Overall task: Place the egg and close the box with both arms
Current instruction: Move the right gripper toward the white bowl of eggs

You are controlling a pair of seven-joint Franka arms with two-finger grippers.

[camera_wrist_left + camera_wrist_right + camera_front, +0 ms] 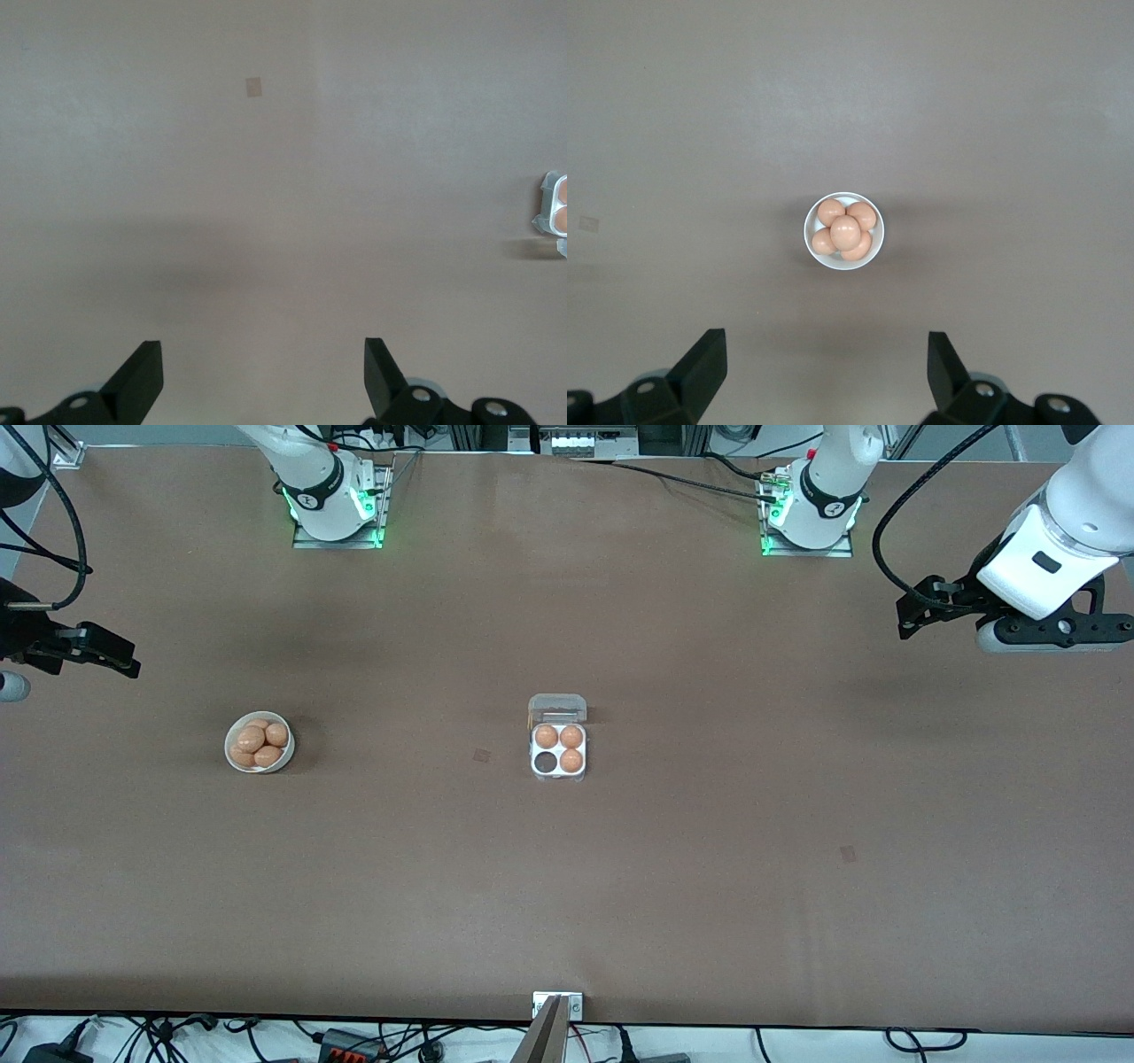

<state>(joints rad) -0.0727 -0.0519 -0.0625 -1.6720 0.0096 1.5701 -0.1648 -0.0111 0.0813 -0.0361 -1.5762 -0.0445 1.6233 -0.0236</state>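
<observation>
The right gripper (133,666) hangs high over the right arm's end of the table, its fingers spread wide with nothing between them. The white bowl (260,742) of eggs sits on the table close to that end. In the right wrist view the bowl (844,232) lies straight ahead of the open fingers (704,363) and lined up with the gap between them — so this arm is the nearer one to pick from it. The top egg (845,232) rests on the pile; which way its long side points cannot be told.

The box (558,749) stands in the middle of the table with its clear lid tipped up. Three wells hold eggs, and one well (546,762) is bare.

The left gripper (912,615) waits high over the left arm's end, fingers also spread and holding nothing. Its wrist view shows only a sliver of the box (555,215), off to one side of the fingers (379,363) — and no bowl at all. Only the front view shows the bowl and the bare well together.
</observation>
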